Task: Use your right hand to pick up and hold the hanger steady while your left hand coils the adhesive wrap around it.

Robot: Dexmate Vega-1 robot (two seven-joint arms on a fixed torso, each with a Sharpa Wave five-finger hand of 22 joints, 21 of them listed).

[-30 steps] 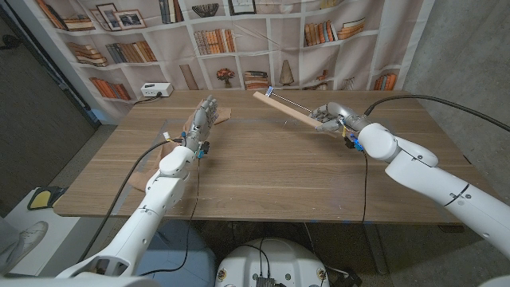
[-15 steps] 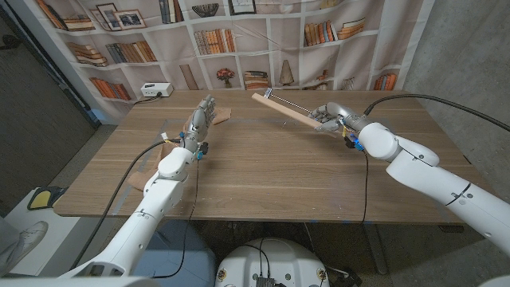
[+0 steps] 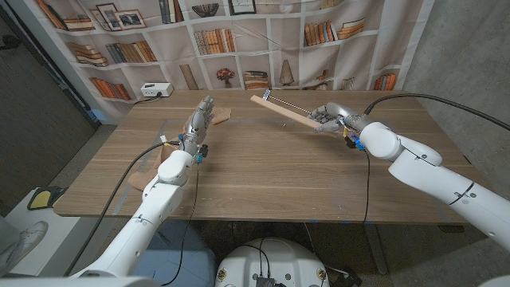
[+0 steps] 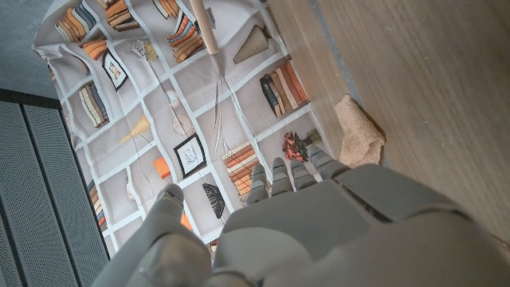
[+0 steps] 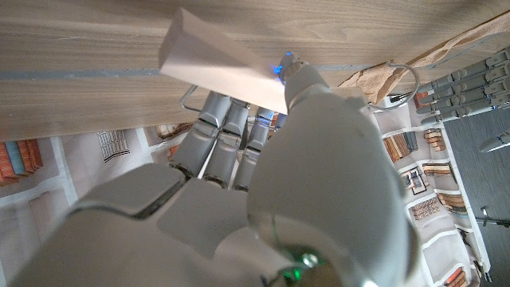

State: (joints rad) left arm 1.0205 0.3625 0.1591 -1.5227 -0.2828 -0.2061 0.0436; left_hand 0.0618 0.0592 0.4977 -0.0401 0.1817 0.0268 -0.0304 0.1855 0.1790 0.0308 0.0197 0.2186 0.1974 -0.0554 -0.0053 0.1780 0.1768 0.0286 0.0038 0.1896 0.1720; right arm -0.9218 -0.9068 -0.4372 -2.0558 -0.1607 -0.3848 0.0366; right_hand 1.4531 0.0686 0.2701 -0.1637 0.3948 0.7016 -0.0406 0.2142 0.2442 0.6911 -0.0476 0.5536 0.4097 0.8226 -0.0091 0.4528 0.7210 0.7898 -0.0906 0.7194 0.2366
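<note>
While apparently gripped, hanger (image 3: 280, 110) in right hand (image 3: 328, 116).

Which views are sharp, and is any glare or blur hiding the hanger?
Head view: even light, sharp; hanger clear in the right hand. Right wrist view: hand close and soft, blue glint beside the wooden bar. Left wrist view: left hand blurred.

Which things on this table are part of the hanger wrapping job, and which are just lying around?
Part of the job:
- wooden hanger, gripped by the right hand
- tan adhesive wrap, lying just past the left hand

Lying about:
- white box with a cable at the table's far left edge
</note>
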